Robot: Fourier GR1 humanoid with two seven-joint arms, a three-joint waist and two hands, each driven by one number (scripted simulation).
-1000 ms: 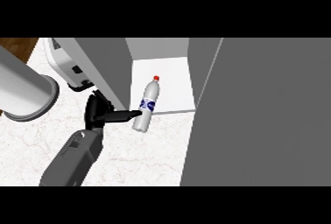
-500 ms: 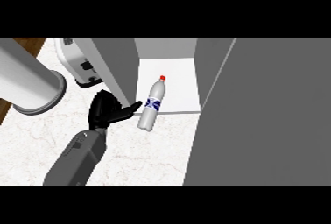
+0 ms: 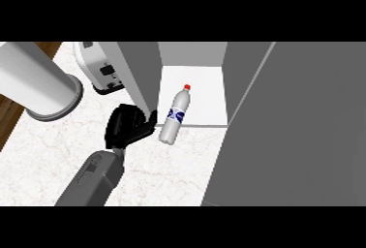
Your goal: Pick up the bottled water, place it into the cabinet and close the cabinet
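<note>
The bottled water is a clear bottle with a blue label and a red cap. It lies on its side, cap pointing into the open cabinet. Its base sticks out over the front edge of the cabinet's white floor onto the marble counter. My left hand is just left of the bottle, open with fingers pointing up the view and the thumb toward the bottle, holding nothing. A narrow gap separates the thumb from the bottle. My right hand does not show.
The wide grey cabinet door stands open at the right. A grey cabinet panel rises just beyond my hand. A white appliance sits behind it. A big grey cylinder fills the upper left.
One second ago my left hand's fingers reached to the bottle; now the hand has drawn back to the left and opened flat. The bottle stays lying at the cabinet's edge.
</note>
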